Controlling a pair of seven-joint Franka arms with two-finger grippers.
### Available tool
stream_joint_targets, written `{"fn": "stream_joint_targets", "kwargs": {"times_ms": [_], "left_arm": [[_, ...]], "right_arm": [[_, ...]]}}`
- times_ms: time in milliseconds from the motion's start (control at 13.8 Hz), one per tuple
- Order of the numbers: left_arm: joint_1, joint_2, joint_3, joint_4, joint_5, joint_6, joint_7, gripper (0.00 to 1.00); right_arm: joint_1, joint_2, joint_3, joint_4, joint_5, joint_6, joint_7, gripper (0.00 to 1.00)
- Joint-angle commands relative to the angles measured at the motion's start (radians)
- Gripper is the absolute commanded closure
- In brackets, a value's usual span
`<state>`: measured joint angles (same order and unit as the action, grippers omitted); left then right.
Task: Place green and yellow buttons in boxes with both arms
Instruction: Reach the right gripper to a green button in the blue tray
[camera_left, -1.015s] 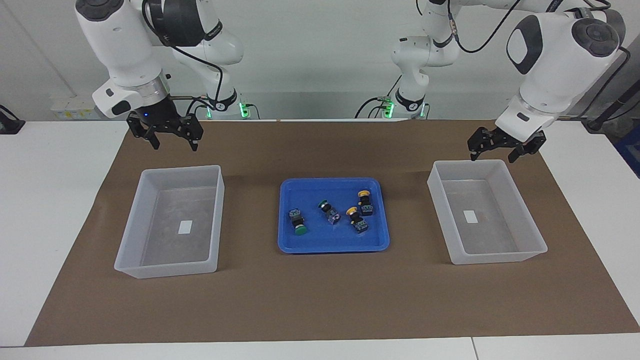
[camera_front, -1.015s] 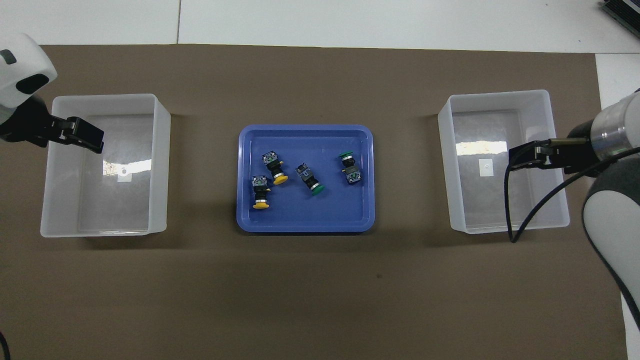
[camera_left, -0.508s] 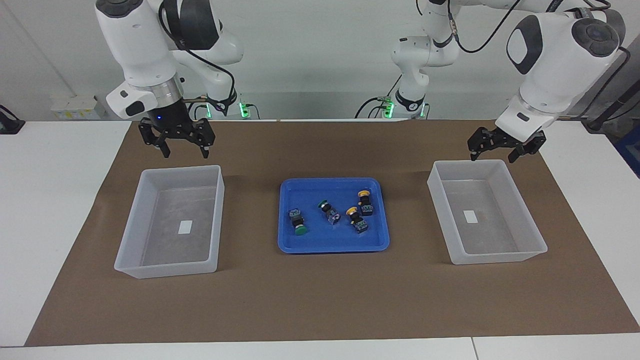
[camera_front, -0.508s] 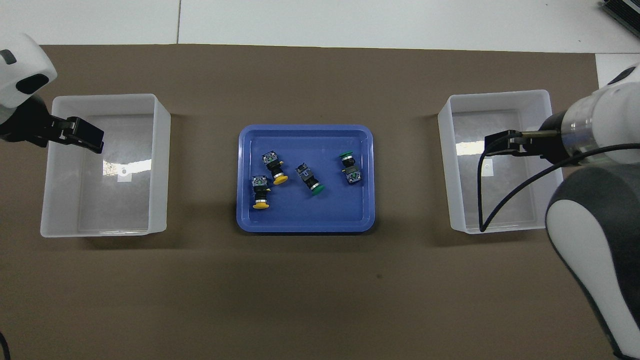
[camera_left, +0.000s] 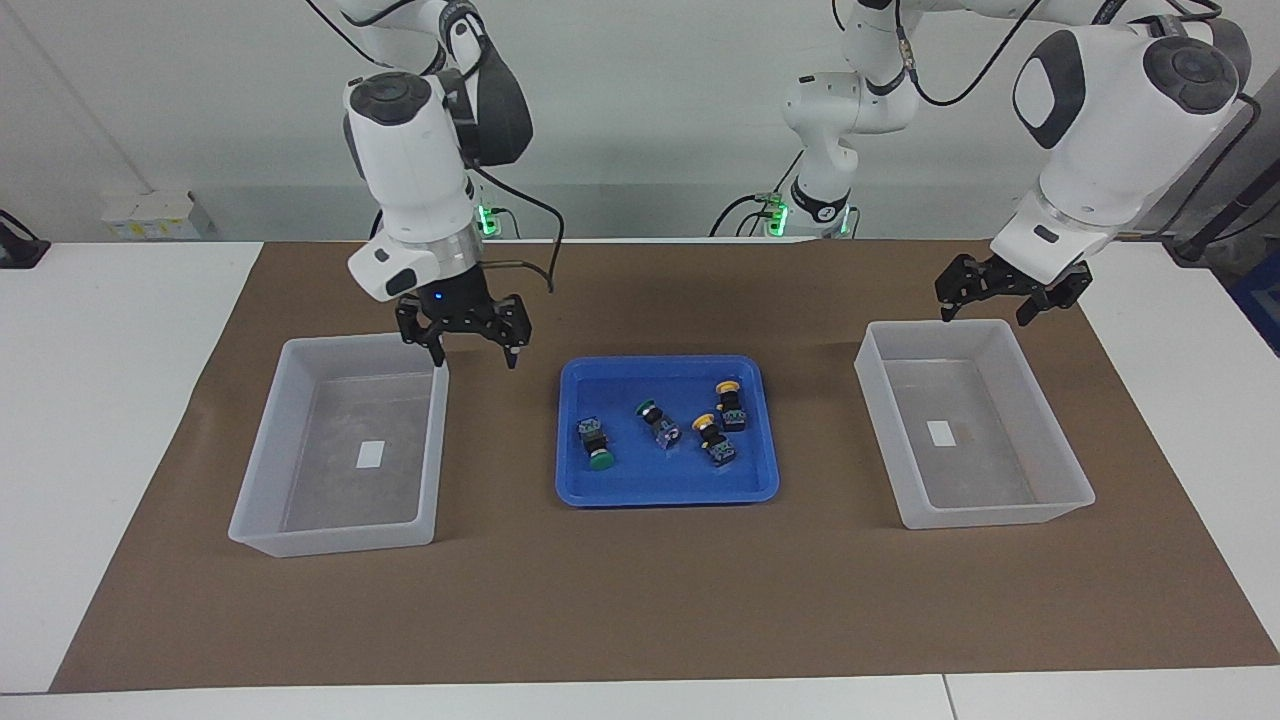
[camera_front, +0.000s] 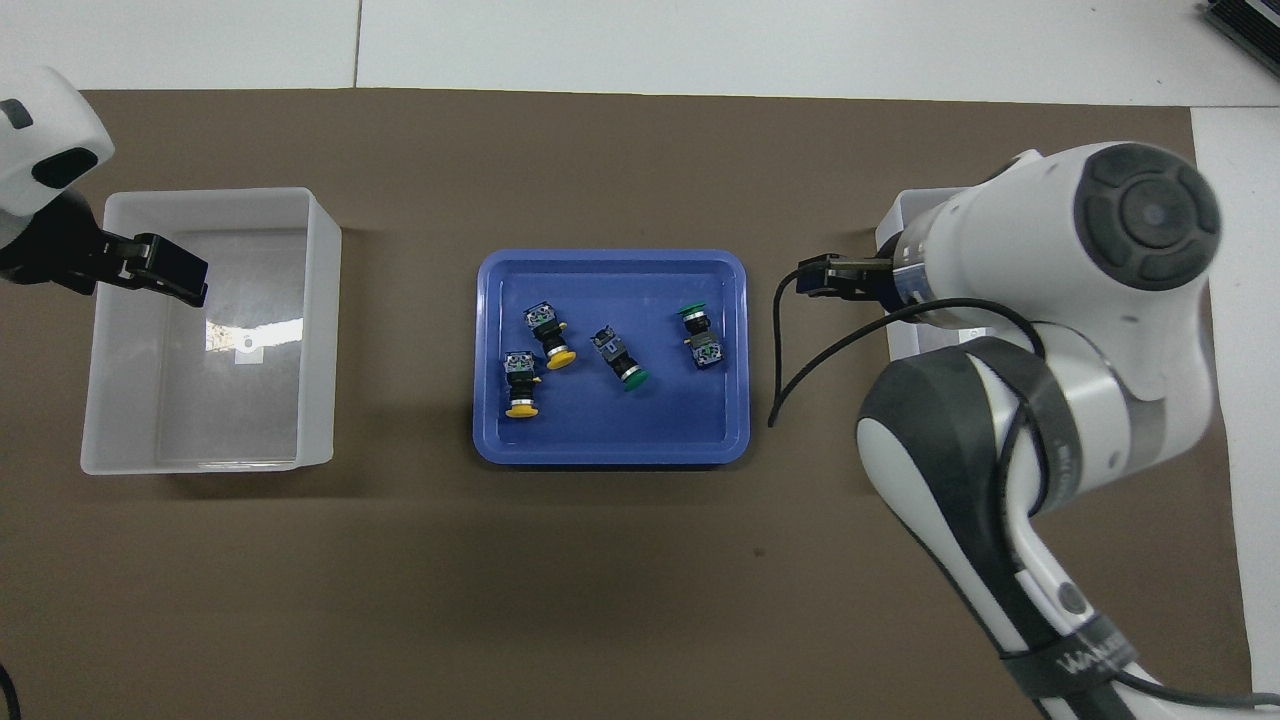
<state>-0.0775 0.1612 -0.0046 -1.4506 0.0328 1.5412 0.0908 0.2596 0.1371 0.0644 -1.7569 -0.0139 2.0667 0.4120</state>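
Note:
Four buttons lie in the blue tray (camera_left: 665, 495) in the middle of the mat. Two have green caps (camera_left: 597, 447) (camera_left: 656, 421) and two have yellow caps (camera_left: 713, 439) (camera_left: 730, 401). In the overhead view the yellow ones (camera_front: 521, 385) (camera_front: 550, 336) lie toward the left arm's end and the green ones (camera_front: 620, 360) (camera_front: 699, 336) toward the right arm's. My right gripper (camera_left: 475, 358) is open, raised over the mat between its box (camera_left: 335, 540) and the tray. My left gripper (camera_left: 984, 315) is open, held over the nearer rim of the other box (camera_left: 990, 515).
Both boxes hold only a white sticker. In the overhead view the right arm covers most of its box (camera_front: 905, 215); the left gripper covers a bit of the other box (camera_front: 318, 330), and the tray (camera_front: 610, 455) shows fully. A brown mat (camera_left: 640, 600) covers the white table.
My right arm has swung from over the nearer corner of its box toward the tray, lowering a little. The left arm and the buttons have not moved.

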Motion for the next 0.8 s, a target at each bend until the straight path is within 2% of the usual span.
{"fn": "stream_joint_targets", "kwargs": {"times_ms": [0, 290, 508, 725], "left_arm": [[0.001, -0.032, 0.0, -0.04, 0.018, 0.023, 0.004, 0.0], [-0.018, -0.049, -0.003, -0.051, 0.018, 0.013, 0.0, 0.0], [-0.012, -0.054, -0.006, -0.051, 0.018, 0.013, 0.001, 0.0], [-0.016, -0.06, -0.006, -0.054, 0.018, 0.016, -0.002, 0.0]], "right_arm": [[0.047, 0.083, 0.0, 0.0, -0.006, 0.111, 0.031, 0.0], [0.134, 0.174, 0.0, -0.004, -0.024, 0.213, 0.027, 0.0], [0.139, 0.19, 0.0, -0.074, -0.066, 0.3, -0.001, 0.0], [0.158, 0.211, 0.0, -0.114, -0.078, 0.319, -0.099, 0.0]]}}
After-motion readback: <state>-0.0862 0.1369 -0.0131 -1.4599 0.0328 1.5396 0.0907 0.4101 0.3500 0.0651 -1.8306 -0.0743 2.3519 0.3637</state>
